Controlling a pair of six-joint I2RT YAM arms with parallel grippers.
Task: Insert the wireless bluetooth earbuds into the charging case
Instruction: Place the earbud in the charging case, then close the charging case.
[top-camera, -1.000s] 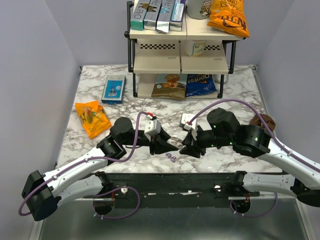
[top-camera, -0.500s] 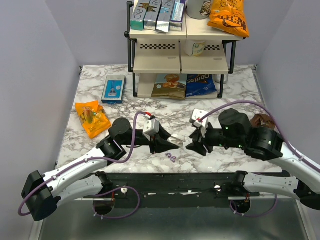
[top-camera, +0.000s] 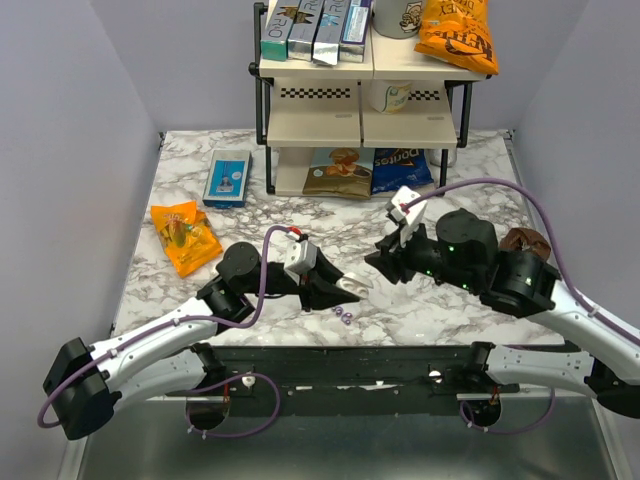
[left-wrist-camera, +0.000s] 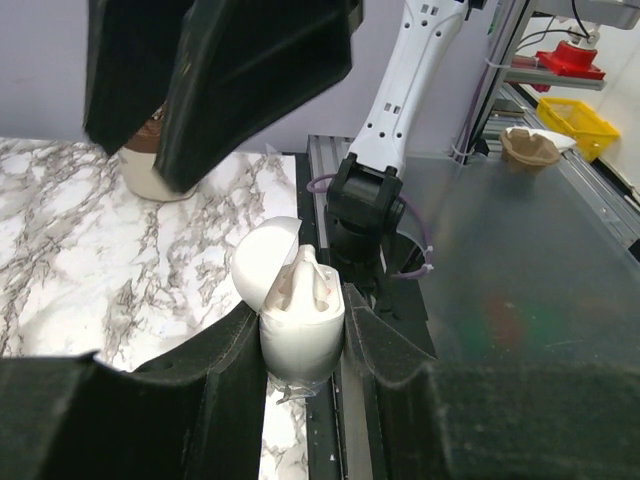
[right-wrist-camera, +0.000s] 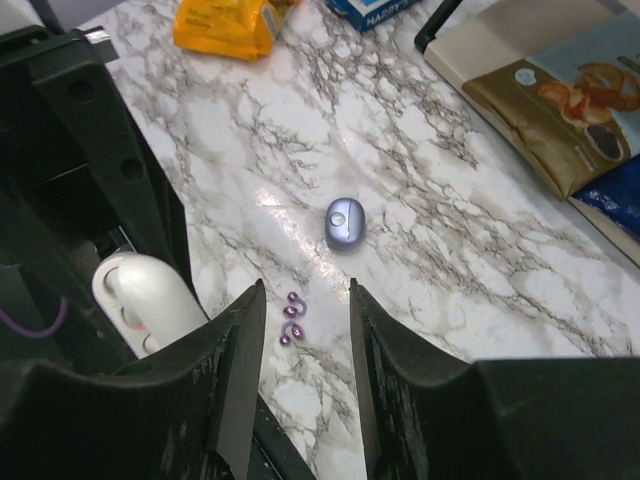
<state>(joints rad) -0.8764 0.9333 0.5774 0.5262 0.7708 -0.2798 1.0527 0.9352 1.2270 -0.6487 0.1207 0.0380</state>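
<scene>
1 smooth white oval case (left-wrist-camera: 300, 322) fills the left pincer (left-wrist-camera: 304, 335); the right pincer (right-wrist-camera: 305, 295) gapes empty.

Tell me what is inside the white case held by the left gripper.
The white case in the left gripper has its lid open; a white piece stands up inside. The fingers cover its sides; the bottom is hidden.

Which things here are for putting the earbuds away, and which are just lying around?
For the job: purple earbuds, white oval charging case.
Not for the job: orange snack bag, blue box, snack rack.
</scene>
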